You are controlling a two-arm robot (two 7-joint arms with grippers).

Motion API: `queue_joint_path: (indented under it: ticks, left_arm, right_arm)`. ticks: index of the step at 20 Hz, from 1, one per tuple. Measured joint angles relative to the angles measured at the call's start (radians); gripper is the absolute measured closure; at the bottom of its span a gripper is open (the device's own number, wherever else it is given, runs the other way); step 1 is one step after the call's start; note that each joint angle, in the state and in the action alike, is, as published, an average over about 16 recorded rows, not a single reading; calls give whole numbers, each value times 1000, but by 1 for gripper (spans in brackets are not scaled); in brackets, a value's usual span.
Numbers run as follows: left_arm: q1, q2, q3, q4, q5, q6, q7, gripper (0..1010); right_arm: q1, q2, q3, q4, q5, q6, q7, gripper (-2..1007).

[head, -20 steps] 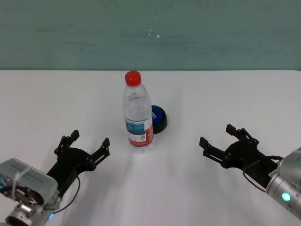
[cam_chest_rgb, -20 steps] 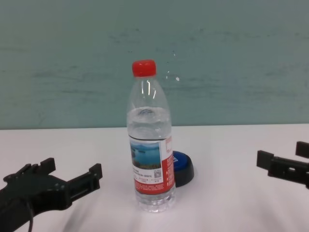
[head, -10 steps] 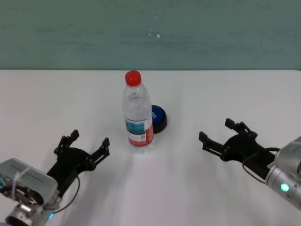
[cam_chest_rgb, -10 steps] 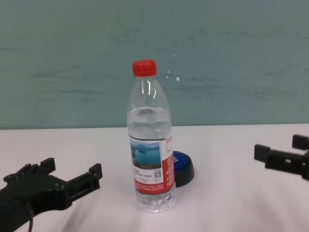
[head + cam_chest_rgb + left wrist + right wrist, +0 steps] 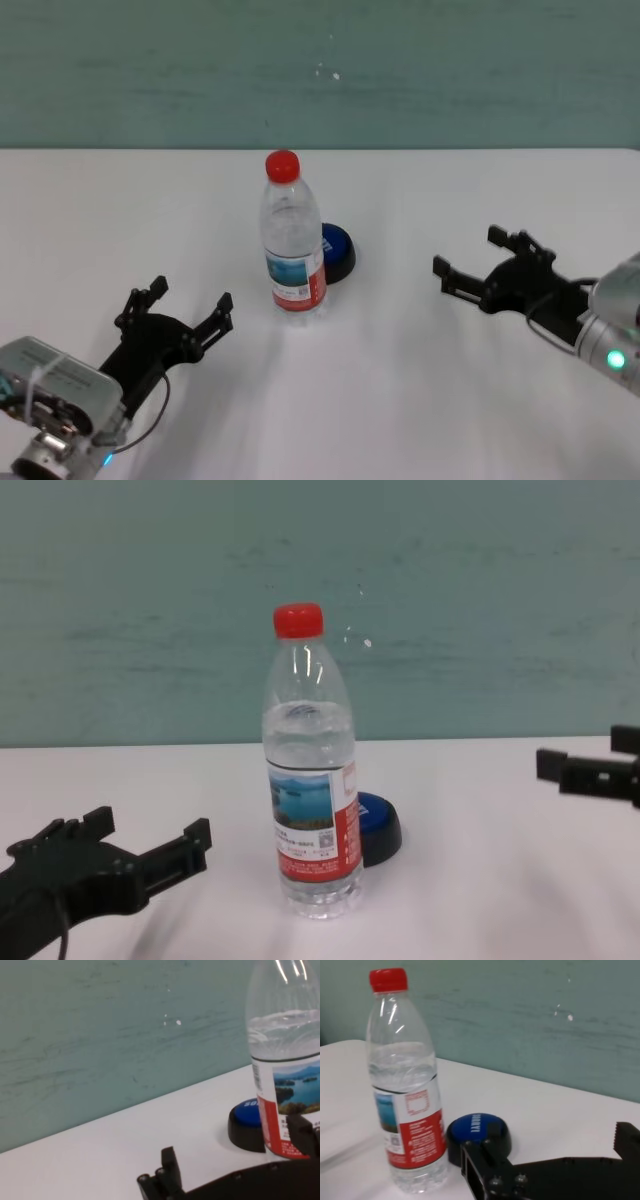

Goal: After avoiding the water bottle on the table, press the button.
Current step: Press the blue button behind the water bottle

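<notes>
The water bottle [image 5: 294, 240] stands upright at the middle of the white table [image 5: 400, 380], with its red cap on. The blue button [image 5: 338, 251] sits just behind it to the right, partly hidden by the bottle in the chest view [image 5: 381, 824]. My right gripper [image 5: 468, 252] is open and empty, out to the right of the button and well apart from the bottle. In the right wrist view the bottle [image 5: 407, 1090] and the button [image 5: 477, 1132] lie ahead of its fingers. My left gripper [image 5: 190, 298] is open and empty at the near left.
A teal wall [image 5: 320, 70] rises behind the table's far edge. Bare tabletop lies between the right gripper and the button, and to the left of the bottle.
My right gripper has moved farther from me and slightly right, staying open. The left arm, bottle and button have not moved.
</notes>
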Motion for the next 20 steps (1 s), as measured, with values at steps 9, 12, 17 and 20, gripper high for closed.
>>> queue_joint_path:
  ticks: [9,12,17,20]
  left_arm:
    - [0,0,0,0,0,0,0,10]
    - [0,0,0,0,0,0,0,10]
    - [0,0,0,0,0,0,0,10]
    - [0,0,0,0,0,0,0,10]
  right_arm:
    - [88,30,-25,30,-6,48,26,1]
    - [120,33,-38,48,-9,57,35,1]
    - [172,26,-58,88,-12,59,46,1]
    - [200,17,-69,116,-12,54,51,1]
